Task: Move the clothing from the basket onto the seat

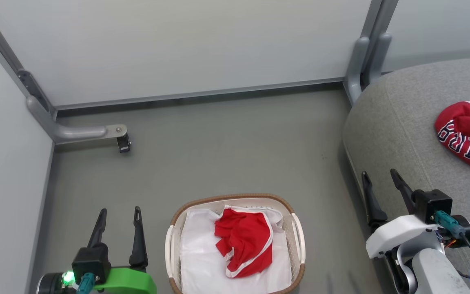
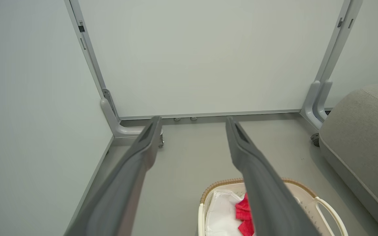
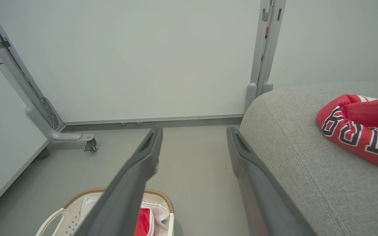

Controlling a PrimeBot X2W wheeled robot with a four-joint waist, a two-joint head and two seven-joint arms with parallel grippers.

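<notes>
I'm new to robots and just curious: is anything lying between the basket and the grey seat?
No. The head view shows a bare strip of grey floor between the basket and the seat.

The left claw (image 2: 193,121) hangs spread wide, with nothing between its fingers, over the grey floor (image 2: 192,157). Near it sits the basket (image 2: 221,184), its white liner (image 2: 220,213) showing and the red clothing (image 2: 241,213) partly hidden behind one finger. The grey seat (image 2: 363,137) stands at the right.
</notes>
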